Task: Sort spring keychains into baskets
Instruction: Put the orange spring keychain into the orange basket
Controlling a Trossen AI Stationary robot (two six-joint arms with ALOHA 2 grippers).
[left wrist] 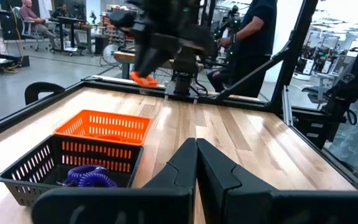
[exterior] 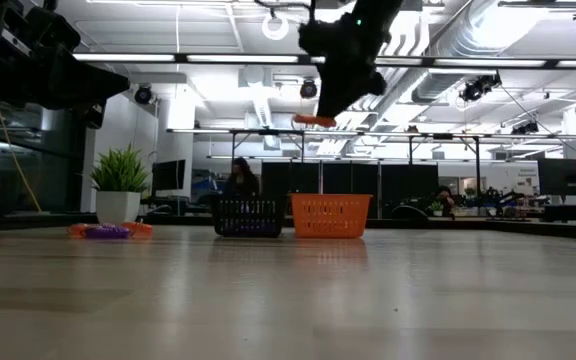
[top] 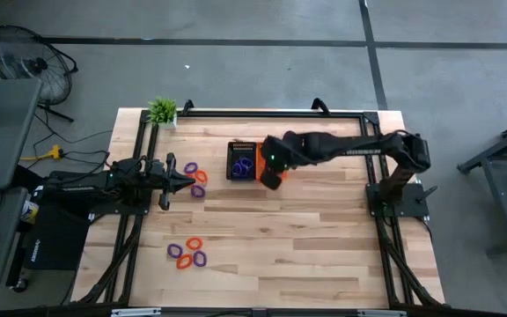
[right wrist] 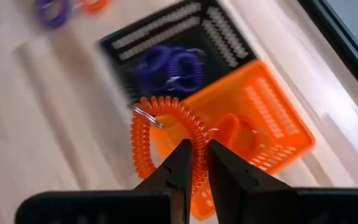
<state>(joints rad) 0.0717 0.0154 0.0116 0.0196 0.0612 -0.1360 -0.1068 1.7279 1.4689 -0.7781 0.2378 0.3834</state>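
While the right gripper [right wrist: 195,163] hangs in the air above the orange basket [right wrist: 278,118], its two dark fingers are pinched on an orange spring keychain [right wrist: 166,138], whose coil loops out ahead of the fingertips with a small metal ring at its far side. Seen level from the table edge, that keychain shows as a flat orange shape under the raised gripper [exterior: 340,98], well clear of the basket rims below. Another orange coil [right wrist: 232,132] already lies inside the orange basket. Touching that basket's side stands the black basket [right wrist: 166,50], and in it lie purple keychains [right wrist: 169,70]. From above, the two baskets sit side by side near the far middle of the wooden table [top: 280,246], the black one [top: 240,160] toward the left arm and the orange one mostly hidden under the right arm's wrist. Beside the black basket a small cluster of loose coils [top: 194,174], purple and orange, lies on the wood just in front of the left gripper [top: 183,181]. That gripper hangs in the air at the table's left side with its fingers pressed together, holding nothing. A second cluster of purple and orange coils [top: 187,253] lies nearer the front edge, well apart from the baskets. A green potted plant [top: 162,110] stands at the far left corner.
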